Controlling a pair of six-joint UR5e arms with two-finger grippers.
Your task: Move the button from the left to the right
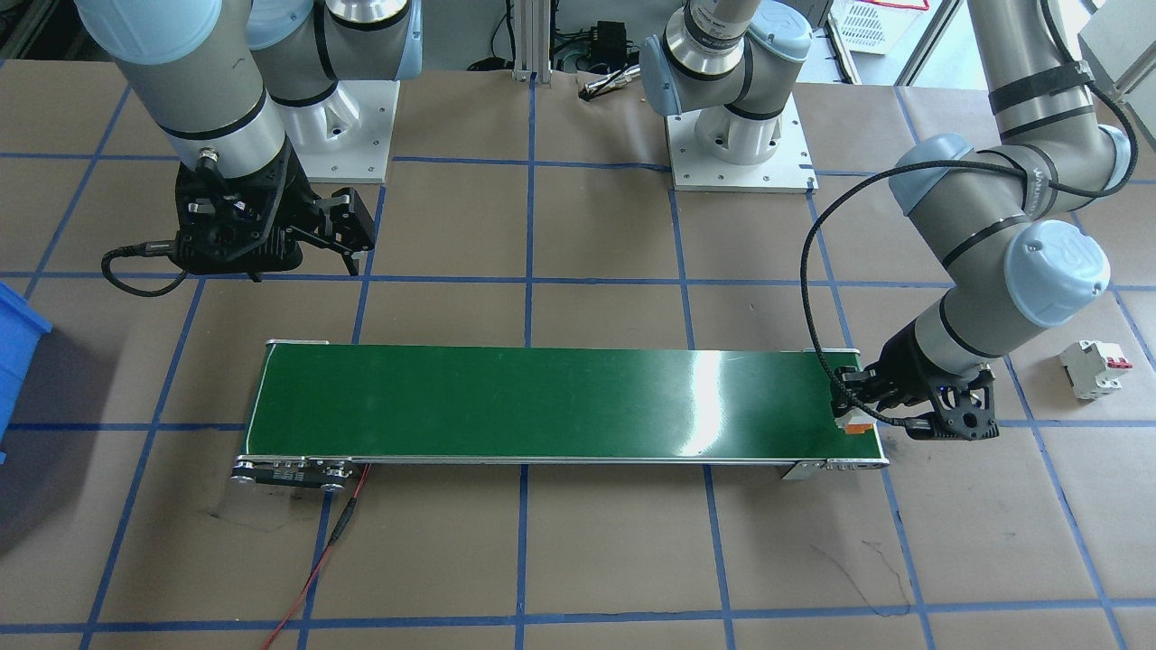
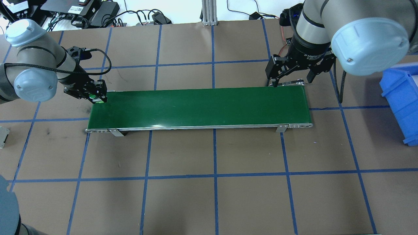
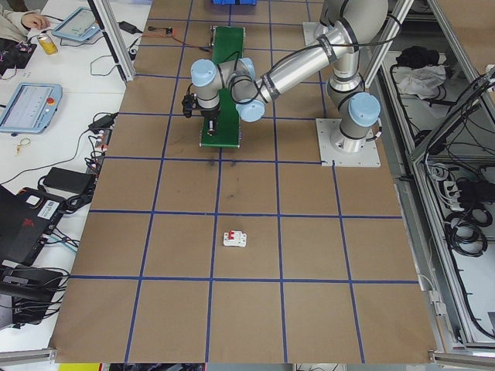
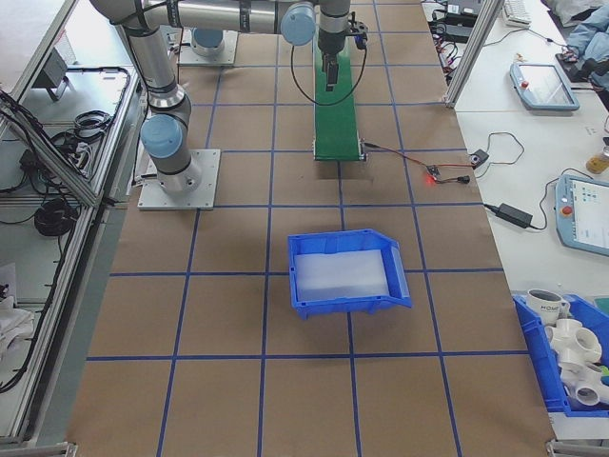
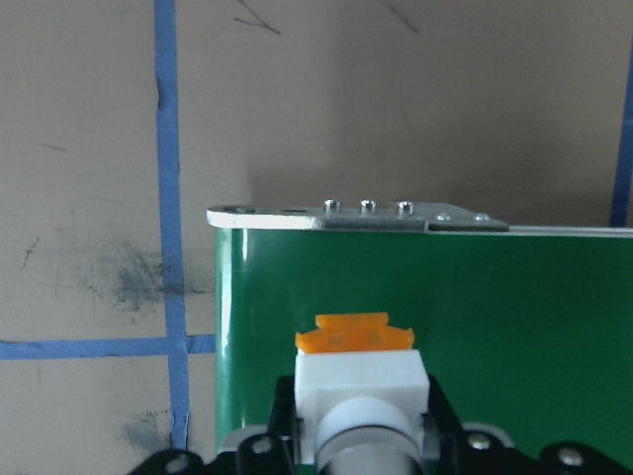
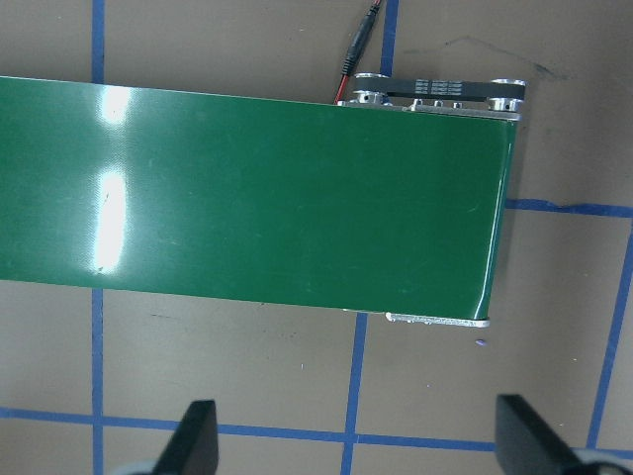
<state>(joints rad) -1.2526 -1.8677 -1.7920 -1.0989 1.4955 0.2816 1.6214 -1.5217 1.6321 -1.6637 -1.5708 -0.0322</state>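
The button (image 5: 361, 381), a white body with an orange base, sits between the fingers of my left gripper (image 2: 97, 94), which is shut on it. Its green cap (image 2: 93, 96) shows from overhead. It hangs low over the left end of the green conveyor belt (image 2: 202, 106); whether it touches the belt I cannot tell. My right gripper (image 2: 290, 80) is open and empty, above the table just past the far side of the belt's right end. Its fingertips (image 6: 198, 440) frame bare table below the belt (image 6: 247, 188) in the right wrist view.
A white circuit breaker (image 1: 1095, 367) with a red lever lies on the table beyond the belt's left end. A blue bin (image 2: 401, 101) stands past the right end. A red wire (image 1: 312, 569) trails from the belt's motor end.
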